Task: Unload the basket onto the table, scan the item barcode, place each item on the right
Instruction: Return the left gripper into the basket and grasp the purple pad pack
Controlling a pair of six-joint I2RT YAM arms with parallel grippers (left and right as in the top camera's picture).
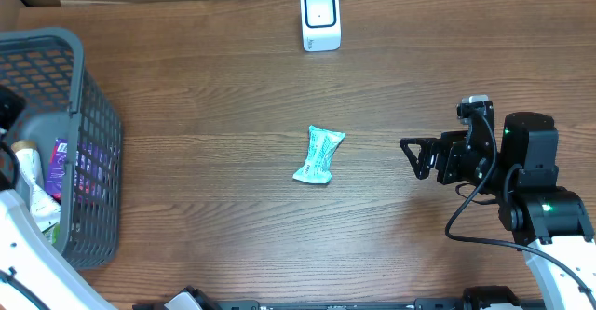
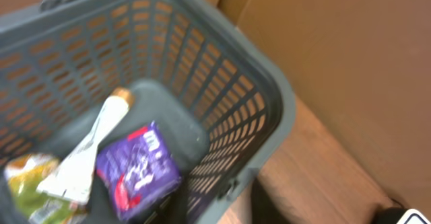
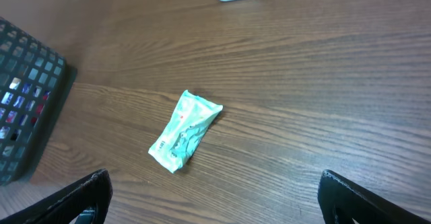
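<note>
Found the green packet lying flat on the tabletop — untouched. Noted the right tool to the packet's right, near but apart, jaws spread wide, holding nothing. Spotted the white scanner well beyond the packet, upright. Saw the grey basket far to the packet's left — left tool over it, barely visible; could not tell its state.

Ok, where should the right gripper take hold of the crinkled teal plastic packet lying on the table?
Probably across its narrow middle, coming straight down from above: the crinkled teal plastic packet lies flat and elongated, so the open right gripper can span its short width.
</note>
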